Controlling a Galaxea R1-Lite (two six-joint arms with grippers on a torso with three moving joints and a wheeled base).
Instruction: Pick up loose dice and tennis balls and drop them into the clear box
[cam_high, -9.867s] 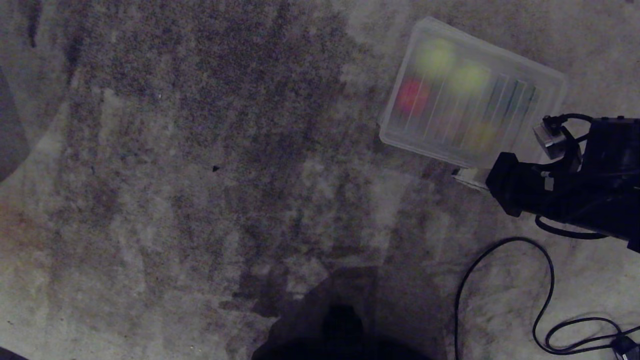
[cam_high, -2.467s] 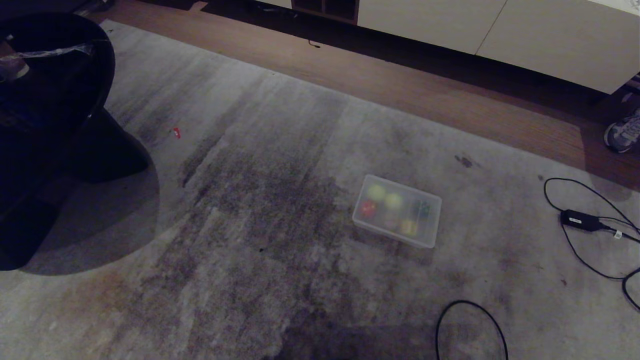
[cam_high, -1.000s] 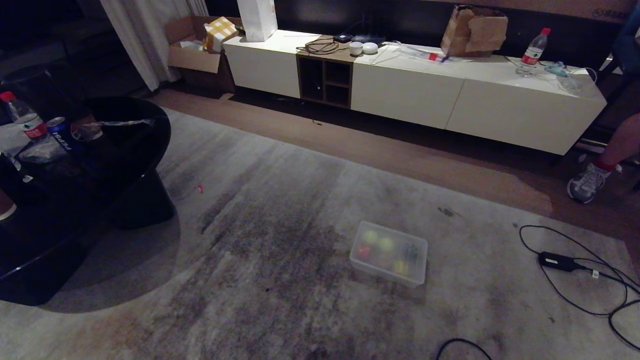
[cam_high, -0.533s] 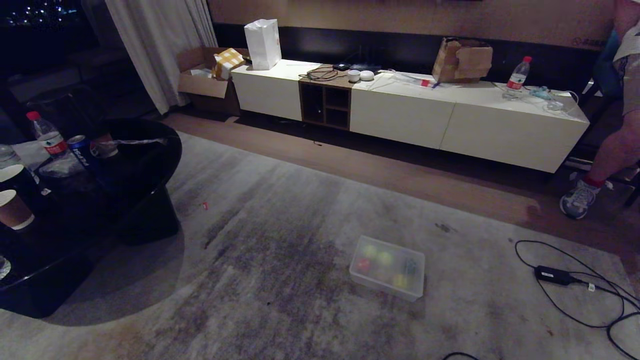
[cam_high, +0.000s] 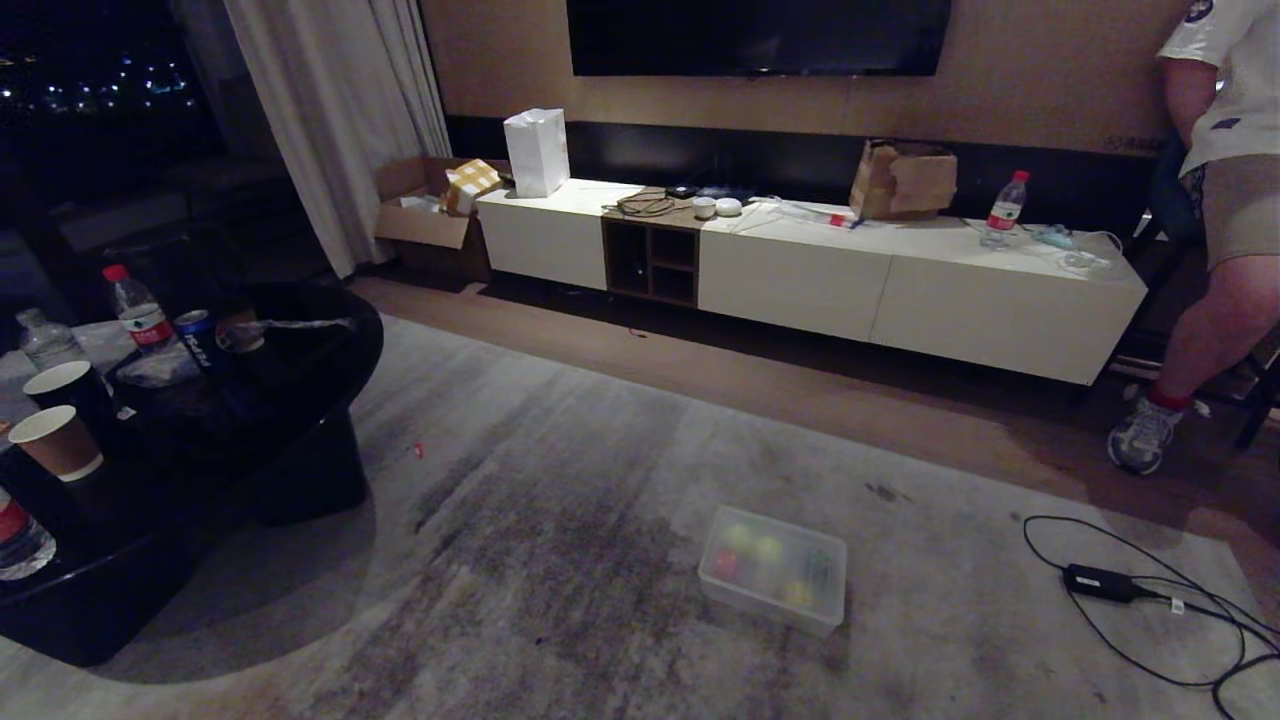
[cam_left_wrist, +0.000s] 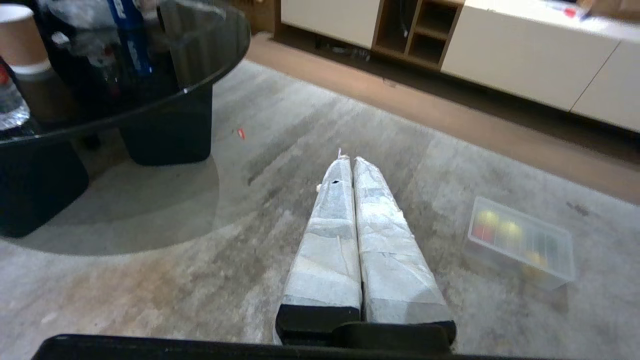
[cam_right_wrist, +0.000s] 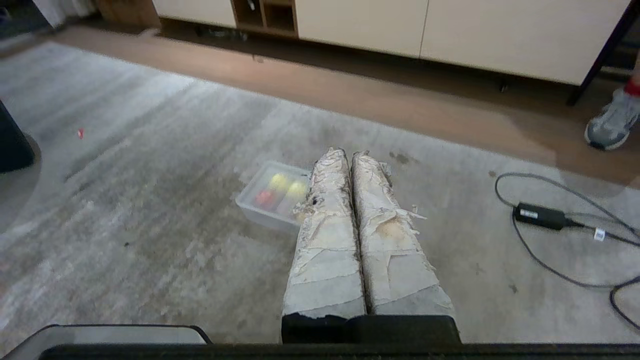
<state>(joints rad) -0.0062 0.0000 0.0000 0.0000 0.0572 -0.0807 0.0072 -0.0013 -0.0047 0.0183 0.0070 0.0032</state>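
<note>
From the head camera I see the clear box (cam_high: 772, 583) on the rug (cam_high: 560, 560), the tennis balls (cam_high: 752, 541) and what look like dice (cam_high: 727, 565) inside. My left gripper (cam_left_wrist: 348, 160) shows fingers pressed together, empty, above the rug beside the box. My right gripper (cam_right_wrist: 345, 152) is likewise closed and empty, above the rug in front of the box.

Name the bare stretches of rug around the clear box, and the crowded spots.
Bare rug lies between the clear box and the black table, and between the box and the wooden floor strip. Toward the power adapter, cables crowd the rug. The tabletop is packed with bottles and cups.
</note>
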